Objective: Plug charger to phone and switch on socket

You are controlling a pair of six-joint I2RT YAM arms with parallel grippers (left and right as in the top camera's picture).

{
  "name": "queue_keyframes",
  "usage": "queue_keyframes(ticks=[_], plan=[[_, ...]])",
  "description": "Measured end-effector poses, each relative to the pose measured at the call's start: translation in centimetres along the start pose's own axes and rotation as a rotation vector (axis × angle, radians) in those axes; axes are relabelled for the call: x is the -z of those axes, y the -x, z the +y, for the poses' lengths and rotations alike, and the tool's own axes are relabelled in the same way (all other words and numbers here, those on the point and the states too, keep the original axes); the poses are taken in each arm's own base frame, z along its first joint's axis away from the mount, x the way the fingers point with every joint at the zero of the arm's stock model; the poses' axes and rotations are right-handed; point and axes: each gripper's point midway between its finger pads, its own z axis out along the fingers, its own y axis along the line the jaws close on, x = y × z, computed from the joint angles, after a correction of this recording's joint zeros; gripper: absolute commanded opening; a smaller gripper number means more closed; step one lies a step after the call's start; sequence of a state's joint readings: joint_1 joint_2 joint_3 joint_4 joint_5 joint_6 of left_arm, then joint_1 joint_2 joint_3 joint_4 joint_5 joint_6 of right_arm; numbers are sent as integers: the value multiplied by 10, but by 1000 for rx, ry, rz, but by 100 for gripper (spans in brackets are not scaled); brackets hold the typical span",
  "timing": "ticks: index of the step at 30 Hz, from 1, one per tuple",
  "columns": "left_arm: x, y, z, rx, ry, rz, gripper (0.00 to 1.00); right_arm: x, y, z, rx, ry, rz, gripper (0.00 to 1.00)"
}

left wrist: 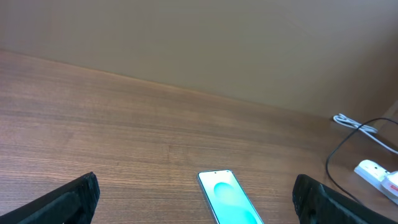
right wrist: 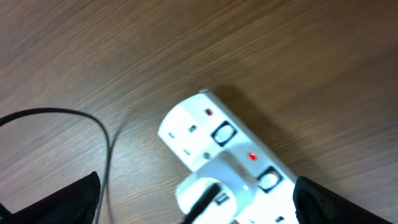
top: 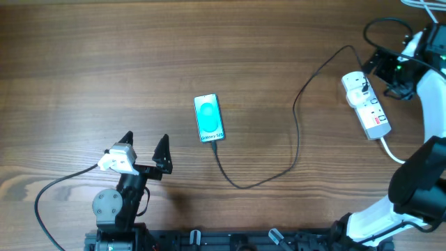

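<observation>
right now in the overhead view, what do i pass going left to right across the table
left gripper → phone → charger cable looping between them → socket. The right arm is just right of the socket.

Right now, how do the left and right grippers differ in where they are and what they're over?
The left gripper hangs over bare table, left of the phone; the right gripper is at the socket, over the charger's white plug. The left gripper is near the table's front edge; the right gripper is at the far right. Both are open and hold nothing.
</observation>
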State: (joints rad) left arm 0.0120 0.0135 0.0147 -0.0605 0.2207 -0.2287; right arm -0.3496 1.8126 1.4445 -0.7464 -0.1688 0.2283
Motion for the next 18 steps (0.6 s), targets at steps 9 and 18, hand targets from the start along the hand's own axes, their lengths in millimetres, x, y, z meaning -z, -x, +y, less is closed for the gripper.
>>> queue_keyframes(ticks=[9,18], plan=[[0,0,0,0,0,0,100,12,-6,41,85,46,-20,100],[0,0,0,0,0,0,100,12,-6,42,86,47,-21,100]])
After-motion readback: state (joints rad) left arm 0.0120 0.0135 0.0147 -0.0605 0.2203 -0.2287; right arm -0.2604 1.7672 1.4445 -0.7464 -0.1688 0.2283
